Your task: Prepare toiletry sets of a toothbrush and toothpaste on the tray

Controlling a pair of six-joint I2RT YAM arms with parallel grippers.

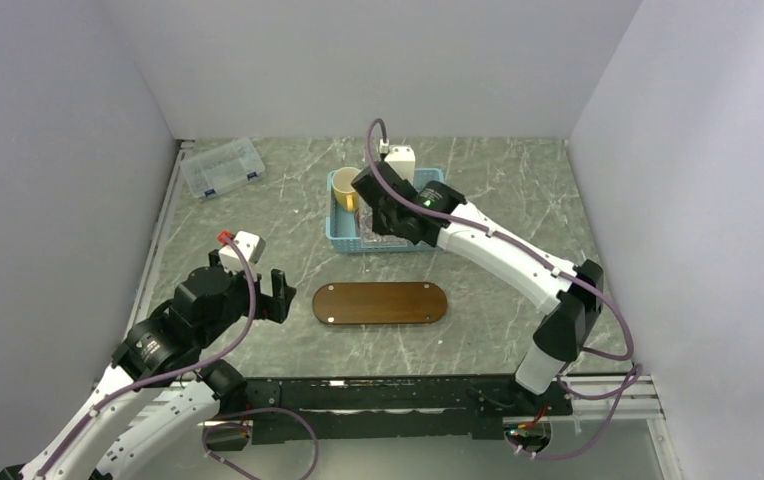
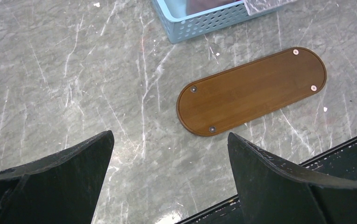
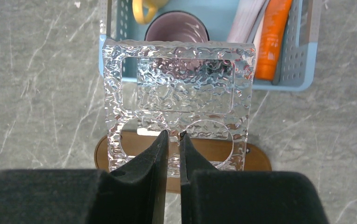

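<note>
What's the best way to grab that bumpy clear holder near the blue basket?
Grip the narrow strip between the two round holes at the near edge of the clear holder, coming in from that edge with one finger on each side. The strip looks slim enough to pinch and sits mid-width, so the holder should hang level. The right gripper is shut on just that spot.

The tray (image 1: pixel 379 303) lies lengthwise along the near edge of the desk, about midway between the left and right edges, with the mesh basket (image 1: pixel 336 226) just behind it and apart from it. In the basket, two mugs (image 3: pixel 176 28) stand on the left and a tube (image 3: pixel 272 37) on the right. A lidded box (image 1: pixel 222 168) sits near the far left corner, and the holder (image 3: pixel 179 88) hangs over the basket's near wall.
</note>
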